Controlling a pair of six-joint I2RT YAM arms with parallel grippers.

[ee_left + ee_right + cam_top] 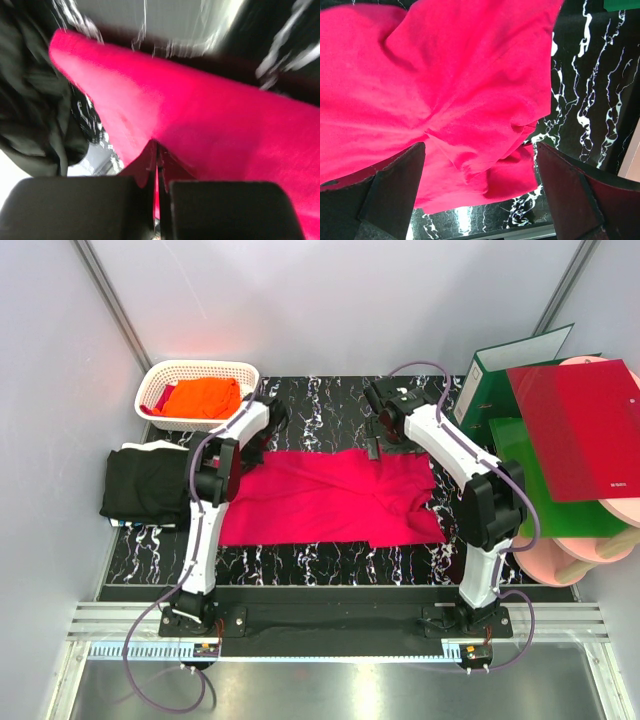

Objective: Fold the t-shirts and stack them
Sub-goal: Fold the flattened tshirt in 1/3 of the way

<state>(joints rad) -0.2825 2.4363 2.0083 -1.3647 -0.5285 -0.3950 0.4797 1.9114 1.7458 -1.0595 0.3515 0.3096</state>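
Observation:
The crimson-pink t-shirt (330,495) lies spread across the black marble table (330,560). My left gripper (258,443) is at its far left corner. In the left wrist view the gripper (158,150) is shut on a pinched fold of the pink t-shirt (215,125). My right gripper (374,448) hovers at the shirt's far edge. In the right wrist view it (480,147) is wide open and empty above the rumpled pink cloth (445,90). A black t-shirt (145,485) lies folded at the left. An orange t-shirt (203,397) lies in the basket.
A white lattice basket (197,368) stands at the back left. A green binder (510,365), a glossy red folder (580,425) and pink discs (590,545) crowd the right edge. The black t-shirt also shows in the left wrist view (30,100).

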